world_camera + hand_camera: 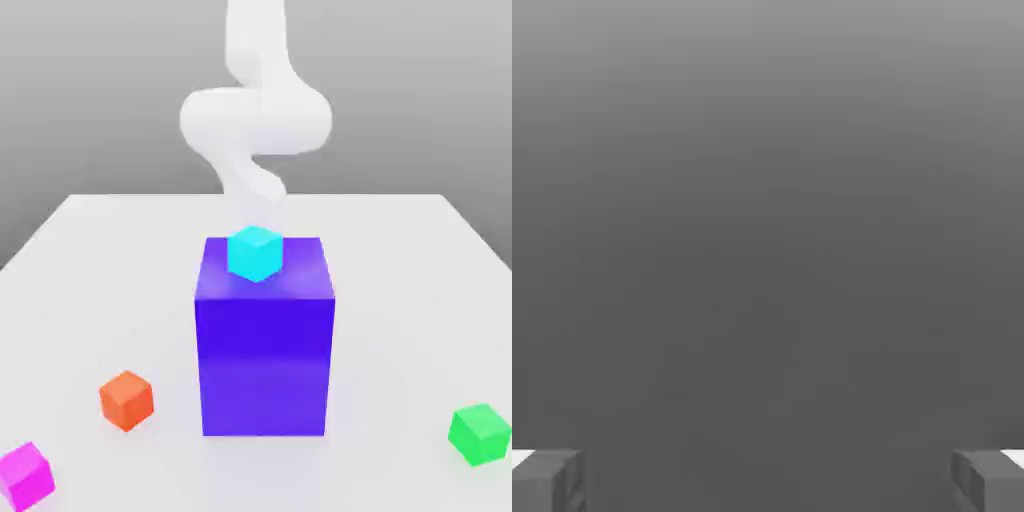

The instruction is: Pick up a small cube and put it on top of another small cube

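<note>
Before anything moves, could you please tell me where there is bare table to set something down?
There is bare table between the blue block and the green cube, and beyond the orange cube, towards the far edge. It is tighter between the orange and magenta cubes, and a cyan cube sits on the block.

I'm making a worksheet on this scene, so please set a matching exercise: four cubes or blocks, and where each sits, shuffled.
Things:
1. Cyan cube
2. Orange cube
3. Green cube
4. Large blue block

Places in the exterior view:
A. On the table, farthest toward the view's right of the small cubes
B. On top of the large block
C. On the table, beneath another cube
D. On the table, between the magenta cube and the large block

Pairs: 1-B; 2-D; 3-A; 4-C
</note>
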You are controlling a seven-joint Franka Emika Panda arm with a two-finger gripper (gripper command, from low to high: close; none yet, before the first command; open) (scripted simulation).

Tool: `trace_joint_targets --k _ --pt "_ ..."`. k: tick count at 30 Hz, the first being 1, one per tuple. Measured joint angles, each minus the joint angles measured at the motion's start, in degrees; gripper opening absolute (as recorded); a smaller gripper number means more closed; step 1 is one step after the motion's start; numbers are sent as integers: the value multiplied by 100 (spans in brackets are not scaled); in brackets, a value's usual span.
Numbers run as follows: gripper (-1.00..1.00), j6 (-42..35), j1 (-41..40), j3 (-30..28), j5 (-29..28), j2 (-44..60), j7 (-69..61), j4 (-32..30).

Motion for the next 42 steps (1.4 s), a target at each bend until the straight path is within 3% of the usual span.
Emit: trace_joint_targets --k 19,29,34,35,42 --pt "0 1082 -690 -1105 808 3983 134 148" --pt "0 1655 -1243 -1391 1140 6047 267 222" --pt "0 2311 -1576 -1104 1505 7083 49 417" --pt "-100 2397 -1617 -1054 1553 7199 15 444" --pt "-100 2383 -1612 -1062 1545 7181 22 440"
